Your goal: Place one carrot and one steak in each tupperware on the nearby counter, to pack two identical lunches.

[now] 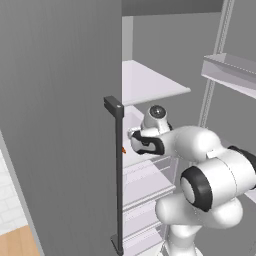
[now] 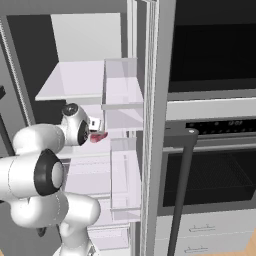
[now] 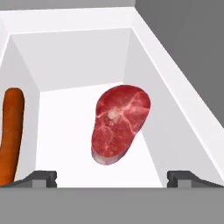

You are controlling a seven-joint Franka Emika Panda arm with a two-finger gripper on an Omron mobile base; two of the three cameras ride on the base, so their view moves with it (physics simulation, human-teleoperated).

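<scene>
In the hand view, a red steak (image 3: 119,124) with pale marbling lies on the white fridge shelf (image 3: 65,144), straight ahead of my gripper (image 3: 113,178). The gripper is open and holds nothing, with its two dark fingertips (image 3: 41,177) spread wide at the bottom. An orange carrot (image 3: 11,133) lies along the shelf's left wall. From the right base view, the steak (image 2: 98,135) sits just past my hand (image 2: 94,124) inside the fridge. A sliver of the carrot (image 1: 123,149) peeks out by the door edge. The tupperware and the counter are out of view.
The tall grey fridge door (image 1: 60,125) stands open on the left, with a dark vertical handle (image 1: 118,175) close to my arm. Clear door bins (image 2: 122,85) hang to the right of my hand. A black oven (image 2: 215,170) with a bar handle stands beyond them.
</scene>
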